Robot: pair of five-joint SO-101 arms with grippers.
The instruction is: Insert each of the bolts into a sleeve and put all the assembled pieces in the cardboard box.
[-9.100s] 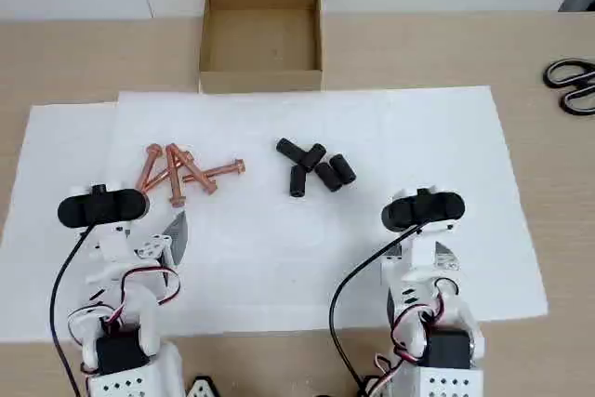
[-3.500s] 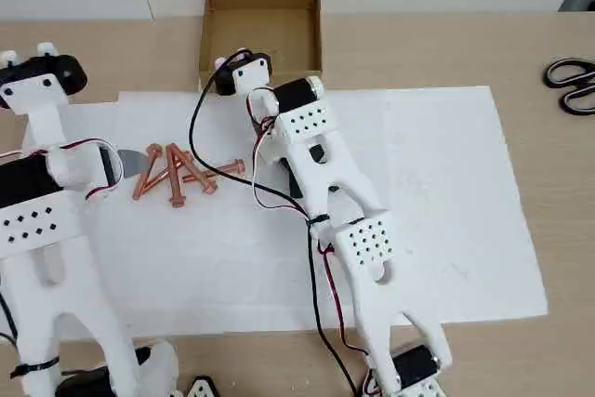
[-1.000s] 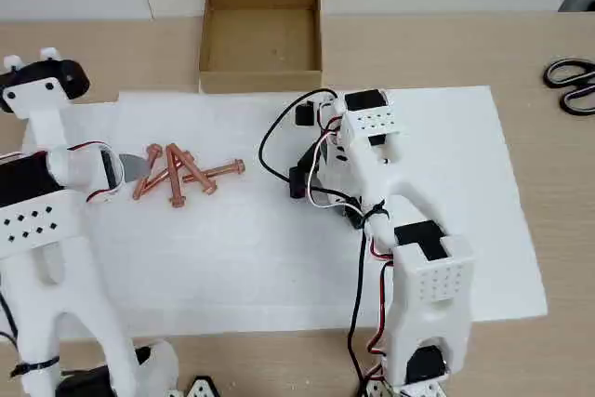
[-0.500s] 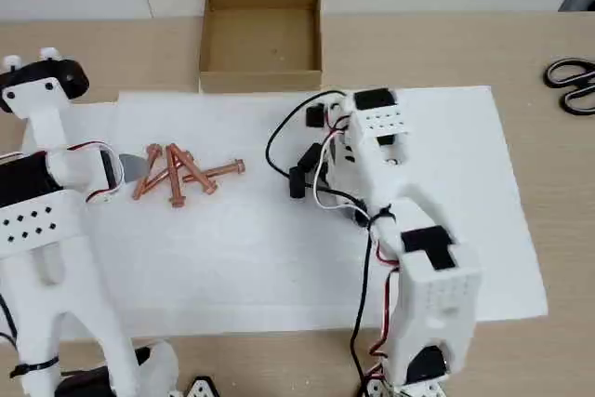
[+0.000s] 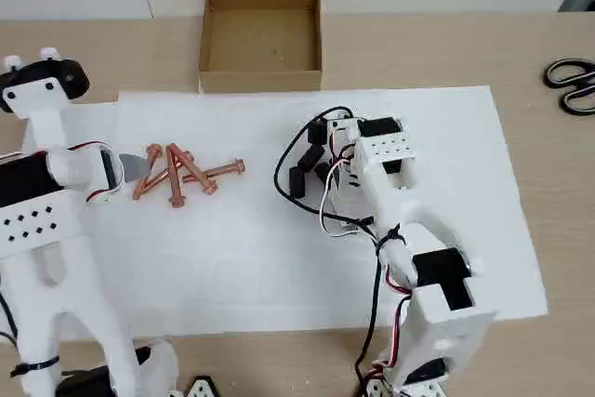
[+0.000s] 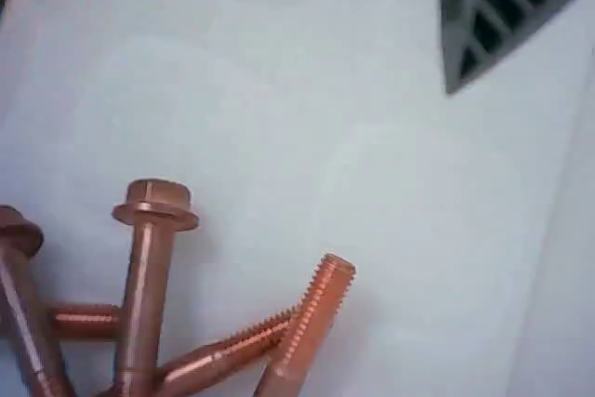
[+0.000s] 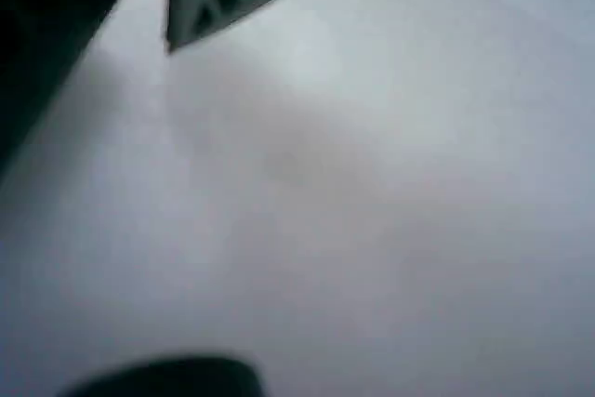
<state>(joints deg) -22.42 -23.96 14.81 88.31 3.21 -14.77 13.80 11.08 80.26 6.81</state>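
Right now the left gripper sits low over the white sheet, just beside the heap of copper-coloured bolts, on the side away from the sleeves. Whether it's open or closed can't be told from either view. The bolts lie flat on the sheet, apart from the gripper. In the left wrist view the bolts are crossed over each other in a loose pile, one showing its flanged hex head, another its threaded end.

The right arm stretches fwd to approx. the middle of the sheet. Its right gripper is down among the black sleeves, mostly hidden under the arm's own body & a looping black cable. Three sleeves show just beside the arm, close together; any others are covered. Can't tell if this gripper is open or closed, nor if it has hold of a sleeve. The right wrist view is very close to the sheet, w/ dark shapes at its edges too blurred to name.

The cardboard box stands open-topped on the counter, touching the sheet's far edge, its brown floor showing. It's well apart from both bolts & sleeves.

Scissors lie on the counter off the sheet, far to the right.
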